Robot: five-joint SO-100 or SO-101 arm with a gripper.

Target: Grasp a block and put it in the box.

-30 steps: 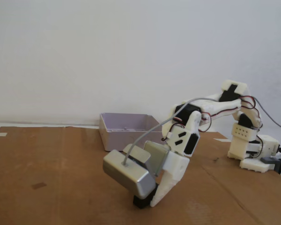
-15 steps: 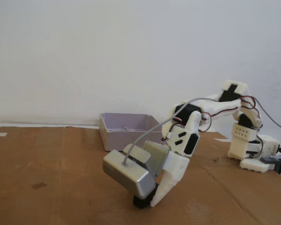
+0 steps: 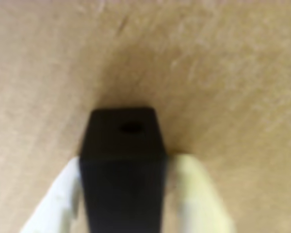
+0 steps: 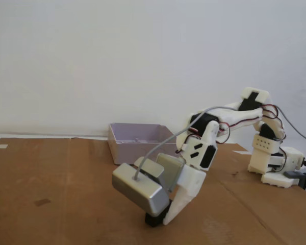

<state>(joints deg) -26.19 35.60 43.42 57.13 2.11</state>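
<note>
**Operator:** Gripper status?

**Technician:** Both white fingers sit close to the sides of the block, one on each side, jaws closed down almost to the block's width. In the wrist view a small gap shows between the right finger and the block. A small round hole shows in the block's upper face.

**Operator:** Block location?

**Technician:** At the front of the cardboard sheet, resting on or just above it; contact cannot be confirmed. In the fixed view the block shows only as a dark corner beneath the gripper.

**Operator:** Obstructions?

**Technician:** A shiny grey metallic casing with a grey cable hangs on the wrist and hides most of the block from the fixed camera. The box stands behind the arm, near the white wall, well apart from the block.
</note>
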